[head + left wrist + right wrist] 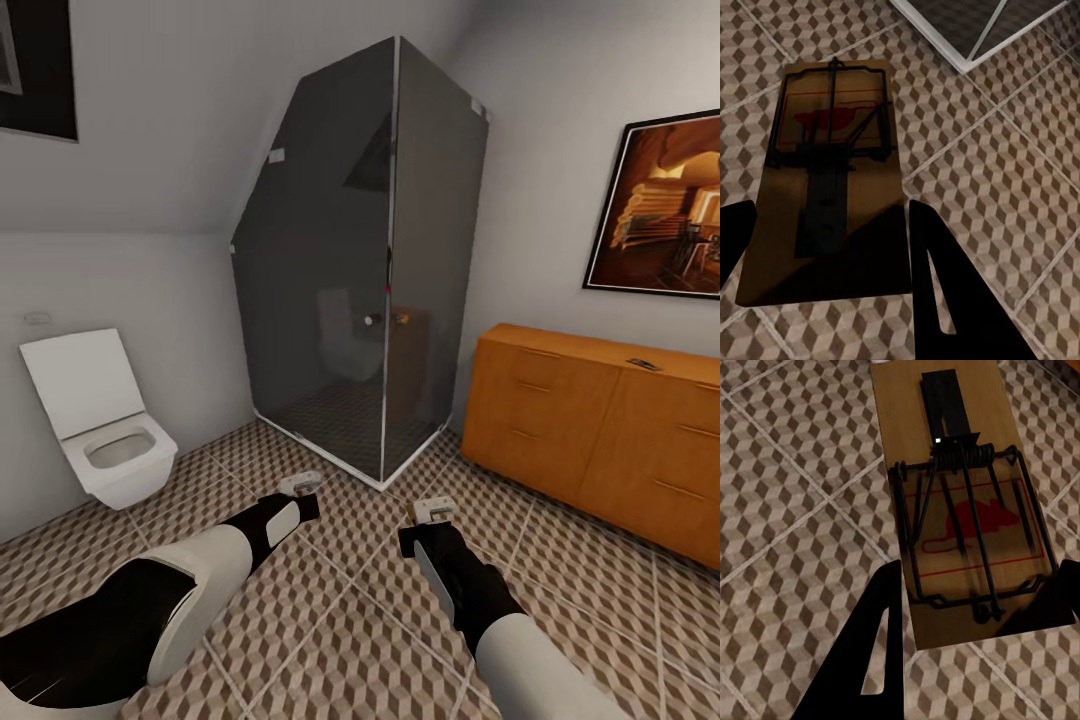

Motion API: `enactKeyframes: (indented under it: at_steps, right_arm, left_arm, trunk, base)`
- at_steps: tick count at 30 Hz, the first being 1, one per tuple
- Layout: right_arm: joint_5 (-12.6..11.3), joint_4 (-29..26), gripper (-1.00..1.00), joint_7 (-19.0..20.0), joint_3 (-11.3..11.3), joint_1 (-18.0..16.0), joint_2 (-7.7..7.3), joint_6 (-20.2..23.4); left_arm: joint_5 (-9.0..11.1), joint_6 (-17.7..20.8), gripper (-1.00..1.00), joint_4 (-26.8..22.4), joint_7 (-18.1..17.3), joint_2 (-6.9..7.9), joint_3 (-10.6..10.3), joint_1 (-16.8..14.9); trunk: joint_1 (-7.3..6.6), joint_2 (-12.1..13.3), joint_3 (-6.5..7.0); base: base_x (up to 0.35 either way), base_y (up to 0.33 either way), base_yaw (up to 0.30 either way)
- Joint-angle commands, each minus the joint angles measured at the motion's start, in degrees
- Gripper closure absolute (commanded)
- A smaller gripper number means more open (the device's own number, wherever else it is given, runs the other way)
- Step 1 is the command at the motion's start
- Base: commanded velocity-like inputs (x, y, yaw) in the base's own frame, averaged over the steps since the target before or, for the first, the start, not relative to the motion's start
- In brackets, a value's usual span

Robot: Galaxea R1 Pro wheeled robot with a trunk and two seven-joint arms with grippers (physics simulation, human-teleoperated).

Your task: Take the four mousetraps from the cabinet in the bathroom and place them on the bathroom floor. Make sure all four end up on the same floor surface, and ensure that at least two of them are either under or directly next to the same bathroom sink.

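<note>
left wrist view: the left gripper (825, 247) pinches a mousetrap (832, 180) by its board edges above the bathroom floor (1005, 165); the right gripper (975, 607) likewise holds another mousetrap (960, 502). both look light and stiff, safest gripped clear of the wire.

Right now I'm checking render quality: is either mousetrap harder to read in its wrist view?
Left wrist view: the mousetrap in the left gripper lies in shadow, board dark brown, red mark dim. Right wrist view: the mousetrap in the right gripper is lit except for a shadowed lower right corner, its red mouse print and wire crisp. Head view: the shower glass shows faint reflections; neither held trap can be made out.
</note>
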Motion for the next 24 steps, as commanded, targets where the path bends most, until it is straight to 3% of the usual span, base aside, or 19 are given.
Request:
enactKeyframes:
  at_steps: [1,24]
  right_arm:
    - [-0.3,-0.1,1.00,-0.4,0.1,0.0,0.00,0.2]
    - [-0.1,-0.1,1.00,-0.4,0.0,0.0,0.00,-0.5]
  left_arm:
    - [0.4,0.4,1.00,-0.1,0.2,0.00,-0.5,0.0]
    - [0.4,0.3,1.00,-0.1,-0.3,0.03,-0.5,0.0]
  trunk:
    - [0.00,0.0,-0.06]
    - [0.00,0.0,-0.06]
  base:
    - [0.000,0.000,0.029]
    - [0.000,0.000,0.003]
